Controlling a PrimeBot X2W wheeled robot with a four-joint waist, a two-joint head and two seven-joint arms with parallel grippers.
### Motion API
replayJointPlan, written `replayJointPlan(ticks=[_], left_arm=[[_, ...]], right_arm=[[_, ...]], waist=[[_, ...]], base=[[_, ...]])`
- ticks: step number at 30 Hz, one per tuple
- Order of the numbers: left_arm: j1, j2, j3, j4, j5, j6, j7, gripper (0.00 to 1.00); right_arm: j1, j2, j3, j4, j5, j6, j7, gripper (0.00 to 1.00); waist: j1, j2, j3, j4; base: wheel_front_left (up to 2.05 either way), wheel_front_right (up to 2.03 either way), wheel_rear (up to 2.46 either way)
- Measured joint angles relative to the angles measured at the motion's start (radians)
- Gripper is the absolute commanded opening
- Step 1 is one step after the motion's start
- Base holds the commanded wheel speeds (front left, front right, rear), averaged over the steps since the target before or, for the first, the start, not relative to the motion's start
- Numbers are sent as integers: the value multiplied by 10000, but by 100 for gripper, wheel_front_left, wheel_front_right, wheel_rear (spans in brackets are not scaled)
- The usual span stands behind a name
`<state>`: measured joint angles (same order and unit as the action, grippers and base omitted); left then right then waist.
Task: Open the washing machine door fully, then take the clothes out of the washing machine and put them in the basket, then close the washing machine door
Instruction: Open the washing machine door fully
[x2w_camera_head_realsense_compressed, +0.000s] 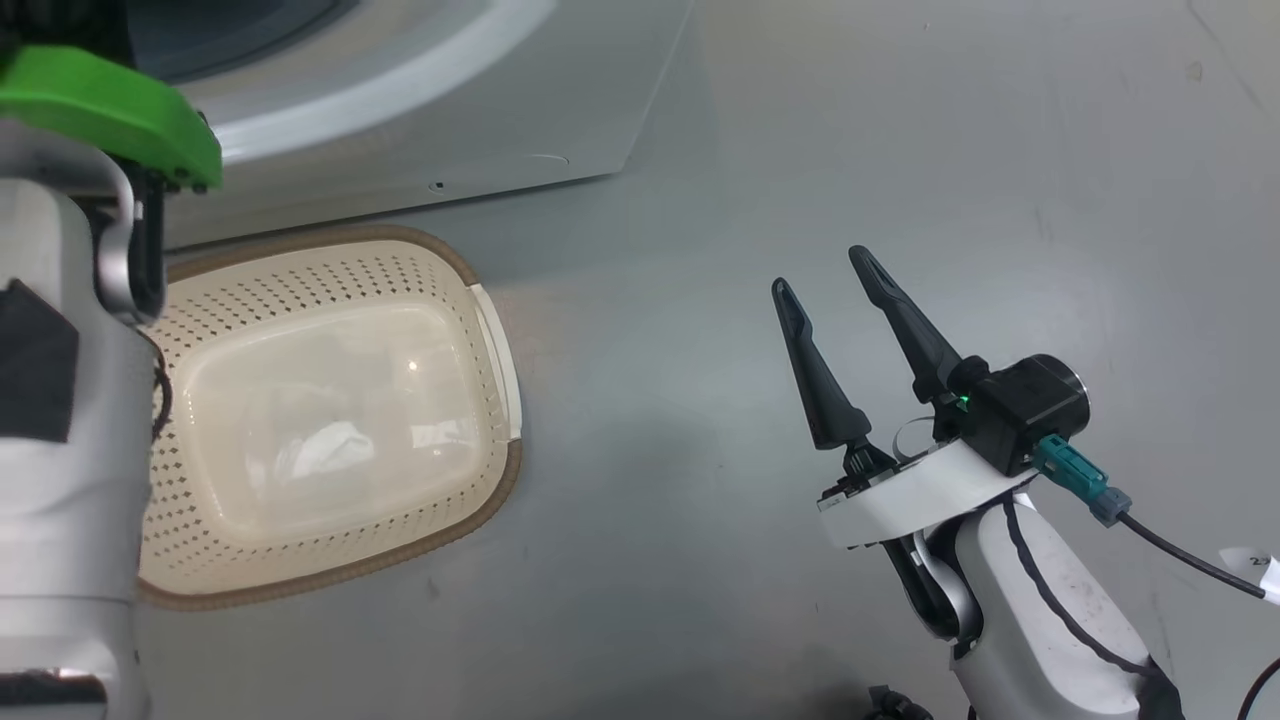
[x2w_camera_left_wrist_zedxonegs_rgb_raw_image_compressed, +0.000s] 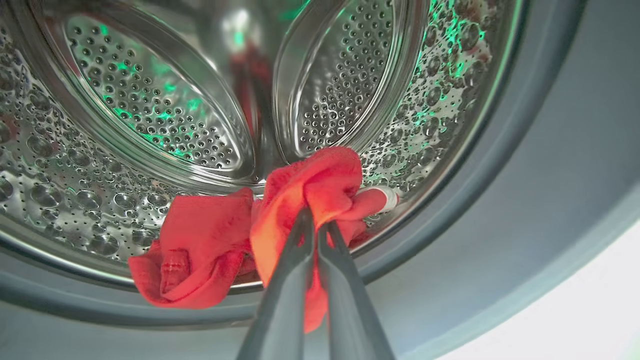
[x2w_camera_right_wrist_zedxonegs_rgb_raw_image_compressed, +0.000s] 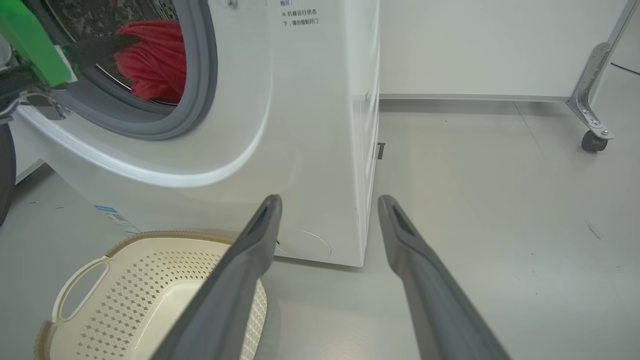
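In the left wrist view my left gripper (x2w_camera_left_wrist_zedxonegs_rgb_raw_image_compressed: 316, 222) is shut on a fold of the red clothes (x2w_camera_left_wrist_zedxonegs_rgb_raw_image_compressed: 310, 185), which lie at the front lip of the perforated steel drum (x2w_camera_left_wrist_zedxonegs_rgb_raw_image_compressed: 150, 100); another red piece (x2w_camera_left_wrist_zedxonegs_rgb_raw_image_compressed: 195, 250) hangs over the grey rubber ring. The washing machine (x2w_camera_right_wrist_zedxonegs_rgb_raw_image_compressed: 310, 125) stands with its round opening uncovered, and the red clothes (x2w_camera_right_wrist_zedxonegs_rgb_raw_image_compressed: 150, 60) show inside it. Its door is open, only its dark edge in view. The cream basket (x2w_camera_head_realsense_compressed: 495, 400) sits on the floor in front of the machine with nothing in it. My right gripper (x2w_camera_head_realsense_compressed: 822, 272) hangs open over bare floor to the right of the basket.
My left forearm (x2w_camera_head_realsense_compressed: 60, 400) with its green part (x2w_camera_head_realsense_compressed: 110, 110) covers the basket's left side. A white wall and a metal leg on a castor (x2w_camera_right_wrist_zedxonegs_rgb_raw_image_compressed: 592, 140) stand behind on the right. A cable (x2w_camera_head_realsense_compressed: 1190, 560) trails from the right wrist.
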<state>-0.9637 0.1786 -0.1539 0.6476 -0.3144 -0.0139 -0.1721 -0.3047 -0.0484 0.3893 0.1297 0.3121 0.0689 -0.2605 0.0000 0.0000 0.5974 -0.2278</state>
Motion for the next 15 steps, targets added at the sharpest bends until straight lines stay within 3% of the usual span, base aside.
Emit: replayJointPlan(ticks=[5,15], left_arm=[[914,-205,-52,-270,10,196,-673,0],[2196,-602,-140,-1327,111,453,-769,0]], right_arm=[[218,-4,-171,128,-107,-2,0,100],[729,-6,-362,339,-234,0,0,100]], waist=[[0,0,-447,136],[0,0,-1366,492]], base=[[0,0,0],[0,0,0]])
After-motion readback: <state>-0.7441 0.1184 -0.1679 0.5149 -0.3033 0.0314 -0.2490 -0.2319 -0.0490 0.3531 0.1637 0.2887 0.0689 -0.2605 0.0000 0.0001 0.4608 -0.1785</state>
